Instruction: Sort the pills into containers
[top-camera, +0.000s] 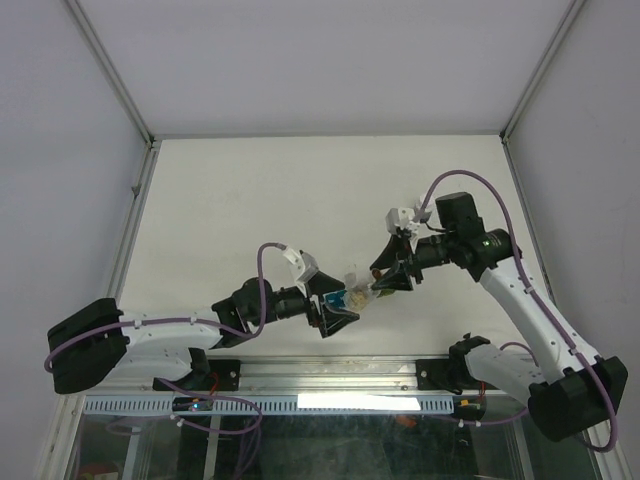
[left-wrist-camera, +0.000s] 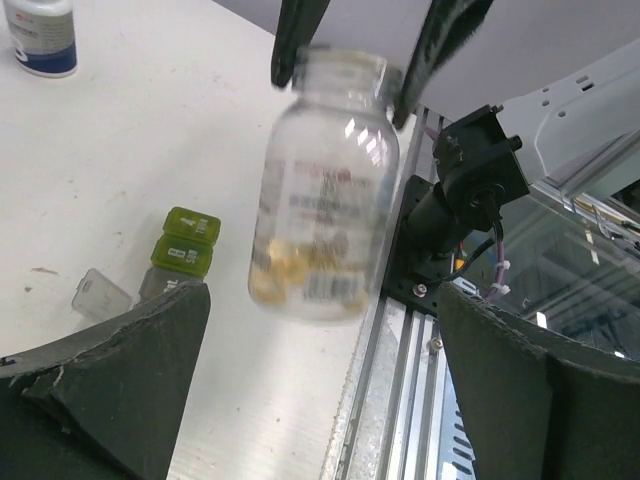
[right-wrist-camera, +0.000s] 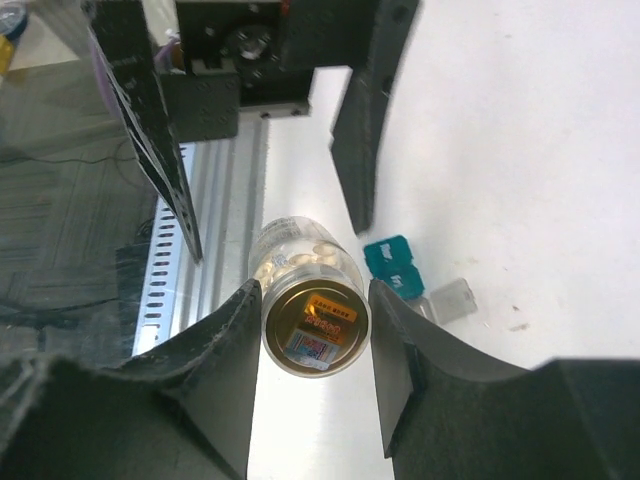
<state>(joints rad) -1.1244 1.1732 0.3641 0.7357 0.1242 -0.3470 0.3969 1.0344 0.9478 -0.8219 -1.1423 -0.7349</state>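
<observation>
A clear pill bottle (left-wrist-camera: 322, 180), blurred, hangs above the table with pale yellow pills (left-wrist-camera: 283, 265) in its bottom. My right gripper (right-wrist-camera: 315, 302) is shut on the bottle's (right-wrist-camera: 313, 318) gold-topped neck, one finger on each side. My left gripper (left-wrist-camera: 320, 300) stands open, its two dark fingers (left-wrist-camera: 120, 350) wide apart on either side below the bottle and clear of it. The containers lie on the table under the bottle: the yellow-green compartments (left-wrist-camera: 186, 240) show in the left wrist view, the teal ones (right-wrist-camera: 394, 266) in the right wrist view. In the top view the bottle (top-camera: 355, 297) sits between both grippers.
A white bottle with a blue band (left-wrist-camera: 40, 35) stands farther out on the table. A clear flipped-open lid (right-wrist-camera: 452, 298) sticks out beside the compartments. The metal rail (left-wrist-camera: 400, 390) of the table's near edge and an arm mount (left-wrist-camera: 460, 200) lie close by.
</observation>
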